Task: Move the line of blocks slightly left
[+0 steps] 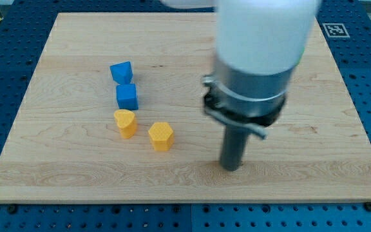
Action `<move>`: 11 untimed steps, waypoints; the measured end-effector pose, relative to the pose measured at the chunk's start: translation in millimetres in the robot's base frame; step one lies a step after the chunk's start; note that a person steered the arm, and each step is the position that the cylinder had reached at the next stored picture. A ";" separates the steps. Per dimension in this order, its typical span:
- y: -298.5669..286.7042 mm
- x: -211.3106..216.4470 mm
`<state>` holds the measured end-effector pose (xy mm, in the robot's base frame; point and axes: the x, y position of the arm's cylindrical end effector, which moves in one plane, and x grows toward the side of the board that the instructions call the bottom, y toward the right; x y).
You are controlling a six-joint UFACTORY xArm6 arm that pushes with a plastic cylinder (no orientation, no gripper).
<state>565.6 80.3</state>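
Note:
Four blocks form a rough line on the wooden board (69, 167), left of centre. At the line's top is a blue wedge-like block (121, 71). Just below it stands a blue cube (127, 96). Below that is a yellow rounded block (125, 123). A yellow hexagonal block (161, 136) lies lower and to the right of it. My tip (231, 167) rests on the board well to the right of the yellow hexagonal block, apart from all blocks. The arm's large blurred body hangs above it.
A blue perforated table (5, 38) surrounds the board. A black-and-white marker tag (335, 29) sits at the view's top right, off the board.

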 end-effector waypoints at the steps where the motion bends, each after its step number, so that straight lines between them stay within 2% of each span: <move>1: 32.9 -59.4; 2: 47.2 -116.1; 3: 53.3 -140.7; 4: 67.6 -140.7; 5: 140.5 -153.7; 6: 155.0 -158.6; 8: 175.0 -205.7; 11: 182.7 -233.0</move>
<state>332.6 262.9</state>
